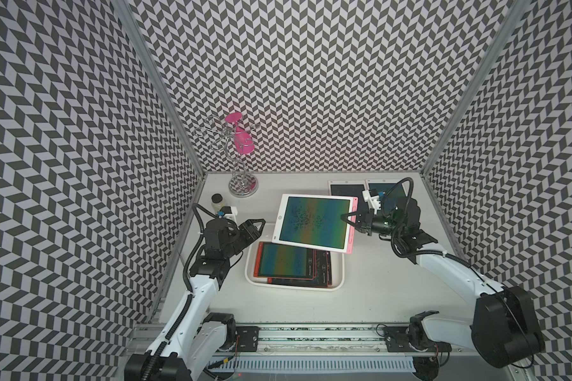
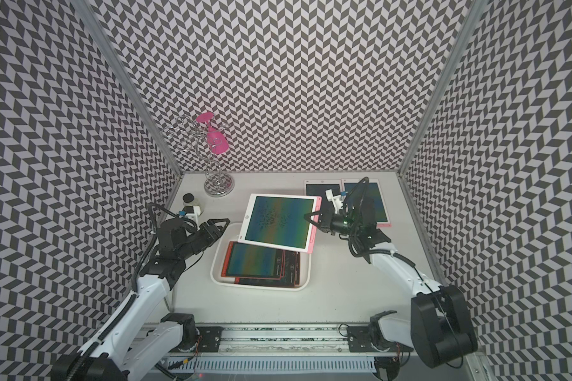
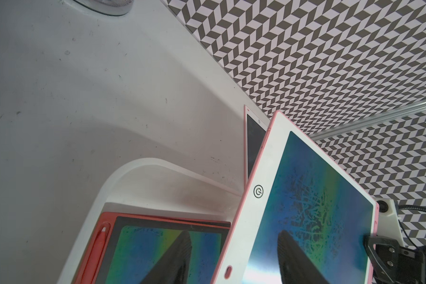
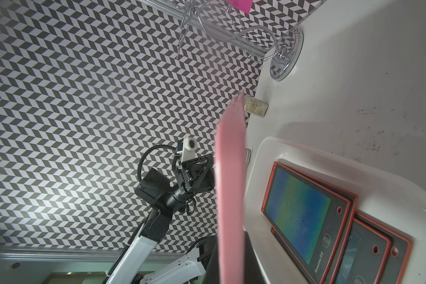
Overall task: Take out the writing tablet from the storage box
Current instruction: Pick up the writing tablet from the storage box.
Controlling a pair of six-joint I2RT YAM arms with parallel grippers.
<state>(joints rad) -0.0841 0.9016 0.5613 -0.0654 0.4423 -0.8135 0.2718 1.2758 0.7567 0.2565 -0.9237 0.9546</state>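
A white-framed, pink-backed writing tablet (image 1: 314, 222) (image 2: 278, 221) hangs tilted above the far end of the storage box (image 1: 294, 285) (image 2: 261, 286). My right gripper (image 1: 347, 220) (image 2: 311, 219) is shut on the tablet's right edge. In the right wrist view that pink edge (image 4: 230, 172) runs up from between the jaws of the right gripper (image 4: 231, 246). A stack of red-framed tablets (image 1: 284, 262) (image 4: 305, 214) lies in the box. My left gripper (image 1: 260, 227) (image 3: 234, 236) stands open just left of the lifted tablet, holding nothing.
Two more tablets (image 1: 344, 191) (image 1: 390, 189) lie flat at the back right, behind the right wrist. A wire stand (image 1: 243, 188) carrying a pink glass (image 1: 241, 138) stands at the back left. A small jar (image 1: 217, 202) sits near the left wall.
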